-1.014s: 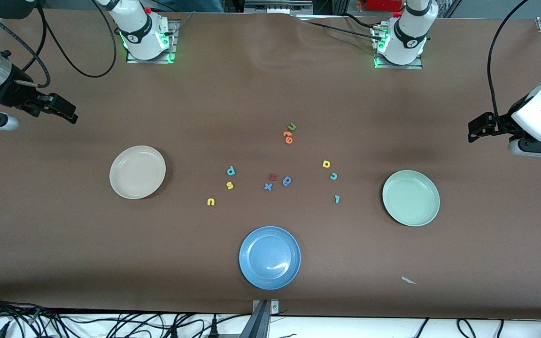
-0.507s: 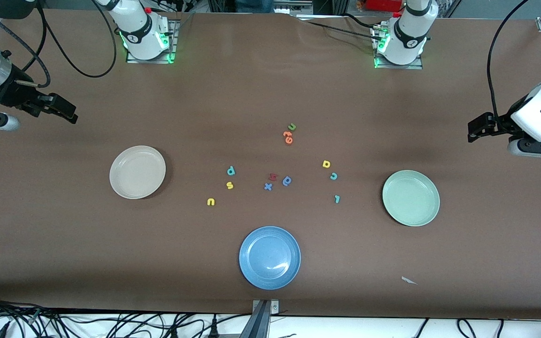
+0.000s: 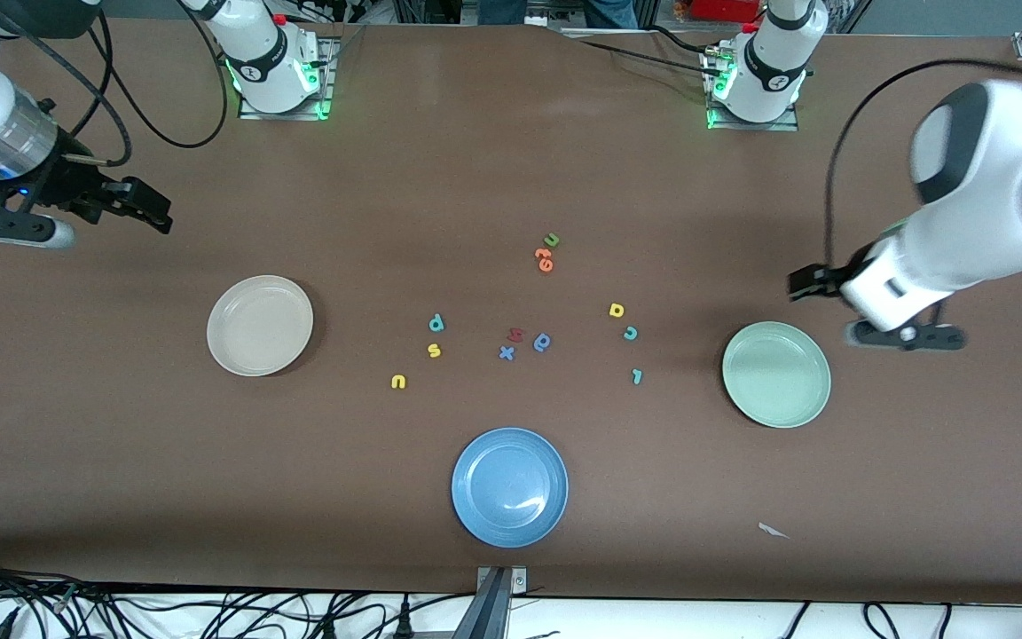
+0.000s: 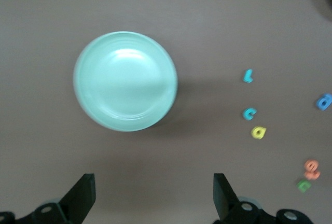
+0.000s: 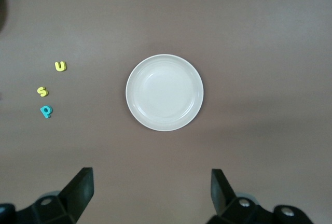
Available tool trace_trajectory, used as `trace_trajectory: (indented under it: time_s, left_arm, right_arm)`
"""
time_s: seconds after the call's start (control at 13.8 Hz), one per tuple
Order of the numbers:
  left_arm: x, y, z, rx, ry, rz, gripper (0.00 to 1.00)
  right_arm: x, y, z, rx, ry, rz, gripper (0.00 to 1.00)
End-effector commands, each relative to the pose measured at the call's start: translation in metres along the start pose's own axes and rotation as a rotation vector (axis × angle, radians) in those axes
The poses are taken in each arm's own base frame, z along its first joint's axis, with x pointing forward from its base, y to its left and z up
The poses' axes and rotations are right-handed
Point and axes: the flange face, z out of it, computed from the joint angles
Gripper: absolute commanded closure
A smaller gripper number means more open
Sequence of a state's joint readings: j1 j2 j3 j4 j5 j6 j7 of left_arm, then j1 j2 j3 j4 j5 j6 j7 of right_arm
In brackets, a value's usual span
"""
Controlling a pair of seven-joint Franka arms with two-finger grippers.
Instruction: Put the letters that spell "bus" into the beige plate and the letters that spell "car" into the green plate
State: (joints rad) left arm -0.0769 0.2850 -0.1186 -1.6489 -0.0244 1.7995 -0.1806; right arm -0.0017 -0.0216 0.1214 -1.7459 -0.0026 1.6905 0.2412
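Nothing is sorted yet: the round cream-beige plate and round mint-green plate are sitting empty, six small foam letters, teal b, yellow s, yellow u, yellow a, teal c, teal r, are lying on the brown desk between them, while the left hand is hovering beside the green plate and the right hand near the beige one, both with fingers apart and empty.

Matt brown table, glossy plates, foam letters

The table wears a dull, cloth-like brown cover with faint ripples. The beige plate, green plate and blue plate look like smooth plastic, each catching a soft sheen. The small letters, such as the yellow u, appear soft and matt. The arms' shells are glossy white plastic.
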Motion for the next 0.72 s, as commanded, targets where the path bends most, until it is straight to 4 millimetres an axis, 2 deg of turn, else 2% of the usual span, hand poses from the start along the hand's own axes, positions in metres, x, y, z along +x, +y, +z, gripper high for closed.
trace_trajectory:
  time_s: [0.0, 0.07, 0.22, 0.51, 0.65]
  left_arm:
    - [0.002, 0.049, 0.047, -0.036, 0.006, -0.065, 0.00]
    - [0.000, 0.060, 0.069, -0.045, 0.024, -0.084, 0.00]
    - [-0.018, 0.092, 0.113, -0.046, 0.061, -0.122, 0.00]
    - [-0.029, 0.139, 0.179, -0.057, 0.077, -0.179, 0.00]
    - [-0.028, 0.156, 0.210, -0.011, 0.115, -0.204, 0.00]
  right_arm:
    - [0.011, -0.003, 0.013, 0.010, -0.013, 0.010, 0.00]
    - [0.018, -0.004, 0.026, 0.009, -0.032, 0.008, 0.00]
    - [0.029, -0.028, 0.056, -0.001, -0.079, -0.041, 0.00]
    - [0.064, -0.099, 0.125, 0.021, -0.051, -0.114, 0.00]
    - [0.078, -0.130, 0.171, 0.038, -0.024, -0.022, 0.00]
